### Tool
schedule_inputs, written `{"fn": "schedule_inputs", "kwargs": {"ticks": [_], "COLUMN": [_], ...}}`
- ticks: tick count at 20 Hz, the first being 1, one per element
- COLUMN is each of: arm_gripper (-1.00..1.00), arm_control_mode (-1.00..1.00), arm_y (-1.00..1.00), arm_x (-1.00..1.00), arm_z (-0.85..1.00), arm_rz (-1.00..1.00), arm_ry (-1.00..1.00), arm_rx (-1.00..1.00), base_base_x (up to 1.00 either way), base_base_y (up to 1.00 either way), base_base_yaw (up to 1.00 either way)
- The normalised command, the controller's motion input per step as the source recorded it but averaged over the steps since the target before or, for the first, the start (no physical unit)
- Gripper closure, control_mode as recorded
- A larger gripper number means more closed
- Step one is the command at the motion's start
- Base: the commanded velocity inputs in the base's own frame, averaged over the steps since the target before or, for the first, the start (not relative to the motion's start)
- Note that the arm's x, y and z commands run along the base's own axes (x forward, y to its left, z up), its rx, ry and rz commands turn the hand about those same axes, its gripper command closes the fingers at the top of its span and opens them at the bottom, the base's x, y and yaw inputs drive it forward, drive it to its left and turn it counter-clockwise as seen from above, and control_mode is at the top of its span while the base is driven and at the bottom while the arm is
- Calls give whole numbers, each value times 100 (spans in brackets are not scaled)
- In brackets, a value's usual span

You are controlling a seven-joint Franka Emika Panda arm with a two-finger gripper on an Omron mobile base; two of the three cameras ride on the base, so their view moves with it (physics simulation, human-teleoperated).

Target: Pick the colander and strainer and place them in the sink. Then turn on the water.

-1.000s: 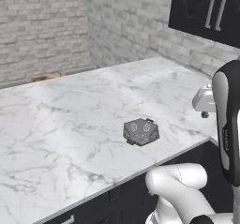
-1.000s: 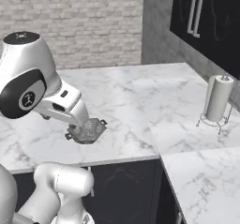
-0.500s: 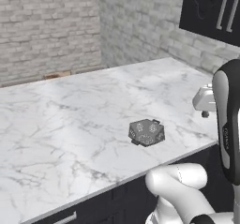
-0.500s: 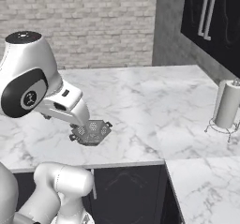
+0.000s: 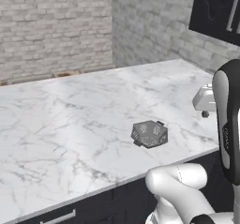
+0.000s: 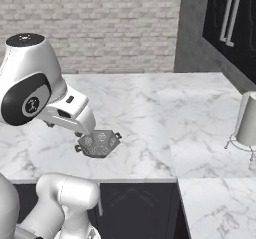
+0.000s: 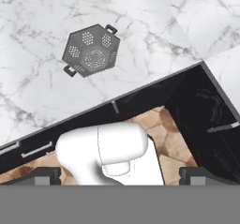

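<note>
The colander (image 5: 150,134) is a small dark-grey faceted bowl with clusters of holes, standing upright on the white marble counter (image 5: 70,110) near its front edge. It also shows as the colander (image 6: 98,143) beside my arm and the colander (image 7: 91,50) at the upper left of the hand view. My gripper (image 7: 122,175) is open, its two dark fingertips (image 7: 47,174) far apart with nothing between them. The hand (image 5: 205,101) hangs above the counter, to the right of the colander and apart from it. The strainer, the sink and the water are out of view.
A paper towel roll on a wire stand (image 6: 247,120) sits on the right-hand counter run. Dark upper cabinets (image 6: 230,23) hang above it, and brick walls back the counter. Dark lower cabinet fronts (image 7: 201,101) and a tiled floor lie below the counter's edge.
Both base views have shifted, so walls, cabinets and the towel roll sit further right in the picture: the camera moved. The colander rests where it was on the counter. The gripper stays open.
</note>
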Motion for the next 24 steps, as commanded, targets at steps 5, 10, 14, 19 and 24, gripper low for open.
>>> {"fn": "schedule_inputs", "kwargs": {"ticks": [5, 10, 14, 19, 24], "arm_gripper": [-100, -100, -100, -100, -100], "arm_control_mode": [100, 100, 100, -100, -100], "arm_y": [0, 0, 0, -33, -18], "arm_x": [0, 0, 0, 44, 34], "arm_z": [0, 0, 0, -28, -29], "arm_rz": [0, 0, 0, 5, 4], "arm_ry": [0, 0, 0, 2, 2], "arm_rx": [0, 0, 0, 16, 12], "base_base_x": [97, 77, 59, 0, 0], "base_base_y": [-31, -37, -36, 0, 0], "base_base_yaw": [13, 10, 9, 0, 0]}}
